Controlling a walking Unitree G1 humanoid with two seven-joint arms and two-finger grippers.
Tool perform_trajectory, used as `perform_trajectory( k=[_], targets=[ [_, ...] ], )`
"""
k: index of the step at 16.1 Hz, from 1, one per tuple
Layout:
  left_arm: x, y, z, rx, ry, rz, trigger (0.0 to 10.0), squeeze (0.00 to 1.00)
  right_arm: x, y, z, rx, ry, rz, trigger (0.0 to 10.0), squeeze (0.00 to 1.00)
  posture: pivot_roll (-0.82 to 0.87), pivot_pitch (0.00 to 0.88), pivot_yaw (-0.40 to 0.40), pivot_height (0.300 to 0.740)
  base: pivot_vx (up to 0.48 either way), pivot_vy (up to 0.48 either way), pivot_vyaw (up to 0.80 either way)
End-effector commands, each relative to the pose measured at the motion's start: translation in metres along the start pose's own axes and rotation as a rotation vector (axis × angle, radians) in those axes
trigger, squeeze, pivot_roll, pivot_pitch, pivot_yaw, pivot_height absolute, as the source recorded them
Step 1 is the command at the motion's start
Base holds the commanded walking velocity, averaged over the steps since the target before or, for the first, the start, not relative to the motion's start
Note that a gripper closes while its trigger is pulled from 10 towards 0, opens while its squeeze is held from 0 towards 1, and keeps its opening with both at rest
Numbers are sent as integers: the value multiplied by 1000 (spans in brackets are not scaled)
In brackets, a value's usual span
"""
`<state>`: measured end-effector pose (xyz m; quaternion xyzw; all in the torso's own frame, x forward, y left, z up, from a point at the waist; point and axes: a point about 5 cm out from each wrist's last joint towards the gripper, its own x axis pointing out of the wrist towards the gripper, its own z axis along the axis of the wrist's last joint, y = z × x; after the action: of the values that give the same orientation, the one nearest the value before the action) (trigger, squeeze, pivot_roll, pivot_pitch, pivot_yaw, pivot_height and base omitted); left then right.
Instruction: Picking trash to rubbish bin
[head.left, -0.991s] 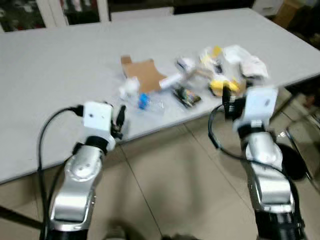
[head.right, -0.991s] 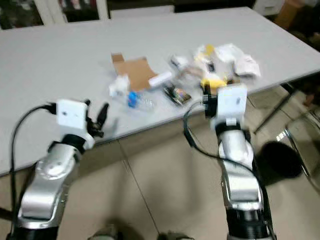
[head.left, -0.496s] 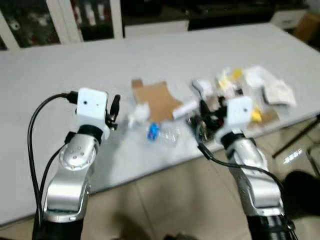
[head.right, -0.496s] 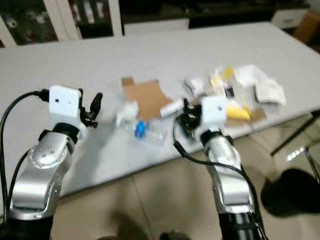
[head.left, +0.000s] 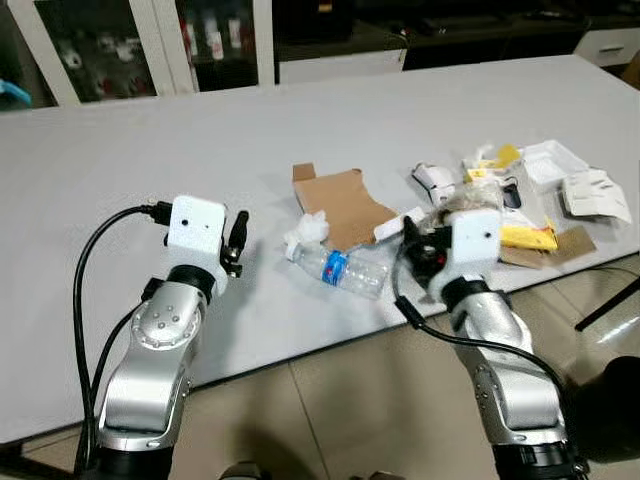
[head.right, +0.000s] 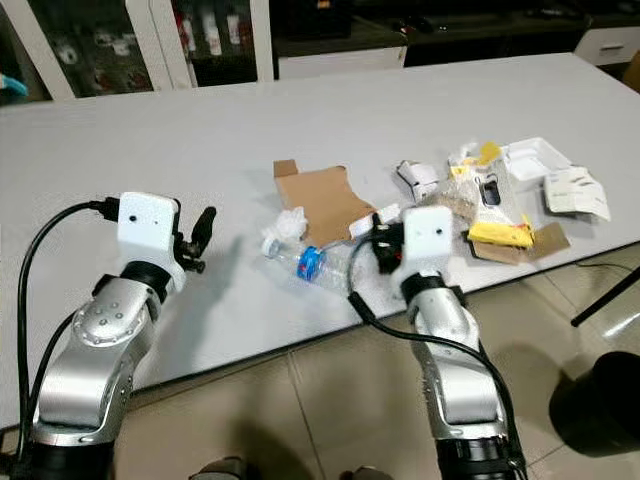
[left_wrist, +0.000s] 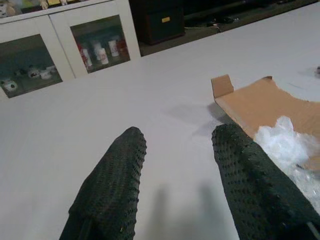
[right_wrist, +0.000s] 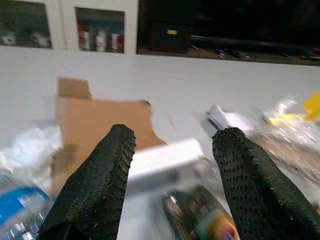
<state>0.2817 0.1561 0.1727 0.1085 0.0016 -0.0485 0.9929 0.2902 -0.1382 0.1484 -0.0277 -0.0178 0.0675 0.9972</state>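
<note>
Trash lies along the front of a grey table (head.left: 150, 130): a brown cardboard piece (head.left: 340, 205), a white tissue wad (head.left: 308, 230), a crushed clear bottle (head.left: 350, 270) with a blue label, a white tube (right_wrist: 165, 157) and a dark snack packet (right_wrist: 200, 220). My right gripper (head.left: 415, 245) hovers open just right of the bottle, its fingers (right_wrist: 230, 150) straddling the tube and packet. Over bare table left of the cardboard, my left gripper (head.left: 237, 235) is open and holds nothing; its wrist view shows its fingers (left_wrist: 125, 165) spread.
More trash is heaped at the table's right end: a yellow packet (head.left: 525, 237), a white tray (head.left: 550, 160) and papers (head.left: 595, 195). A black bin (head.right: 600, 410) stands on the tiled floor at the lower right. Glass-door cabinets (head.left: 100, 45) line the far wall.
The camera has shifted and the picture has sharpened. My right gripper moved from the table edge by the yellow packet leftward over the tube and dark packet. My left gripper rose over the table.
</note>
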Motion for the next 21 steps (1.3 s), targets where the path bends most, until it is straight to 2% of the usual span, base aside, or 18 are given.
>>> perform_trajectory(
  k=[1, 4, 6, 9, 12, 16, 17, 18, 19, 21],
  targets=[
    [-1, 0, -4, -14, 11, 5, 10000, 0, -2, -3, -1, -13, 10, -16, 10000, 0, 7, 121, -24, 740, 0, 0, 0],
    [-3, 1, 4, -2, -13, 17, 10000, 0, -4, -5, 1, -15, 14, -23, 10000, 0, 8, 145, -29, 740, 0, 0, 0],
    [-4, 4, 9, 20, -25, 17, 10000, 0, -5, -5, -1, -39, 55, -13, 10000, 0, 15, 163, -24, 740, 0, 0, 0],
    [-9, 7, 7, 52, -7, 13, 10000, 0, -3, -6, 0, -42, 127, 87, 10000, 0, 29, 187, -21, 740, 0, 0, 0],
    [-13, 10, 19, 73, -22, -5, 10000, 0, 2, -7, 28, -15, 53, 166, 10000, 0, 39, 191, -24, 740, 0, 0, 0],
    [-7, 20, 31, 92, -39, -31, 10000, 0, 10, -18, 56, 3, 37, 257, 10000, 0, 19, 178, -21, 740, 0, 0, 0],
    [-6, 19, 35, 90, -35, -111, 10000, 0, 12, -28, 62, 58, 82, 331, 10000, 714, 14, 161, -20, 740, 0, 0, 0],
    [-5, 18, 37, 84, -40, -140, 10000, 0, 13, -30, 63, 78, 101, 372, 10000, 1000, 14, 159, -17, 740, 0, 0, 0],
    [-7, 18, 38, 116, -39, -210, 10000, 0, 12, -33, 64, 99, 148, 448, 10000, 1000, 9, 153, -14, 740, 0, 0, 0],
    [-8, 25, 40, 150, -5, -256, 10000, 0, 8, -40, 71, 129, 230, 559, 10000, 1000, -2, 126, -18, 740, 0, 0, 0]
  ],
)
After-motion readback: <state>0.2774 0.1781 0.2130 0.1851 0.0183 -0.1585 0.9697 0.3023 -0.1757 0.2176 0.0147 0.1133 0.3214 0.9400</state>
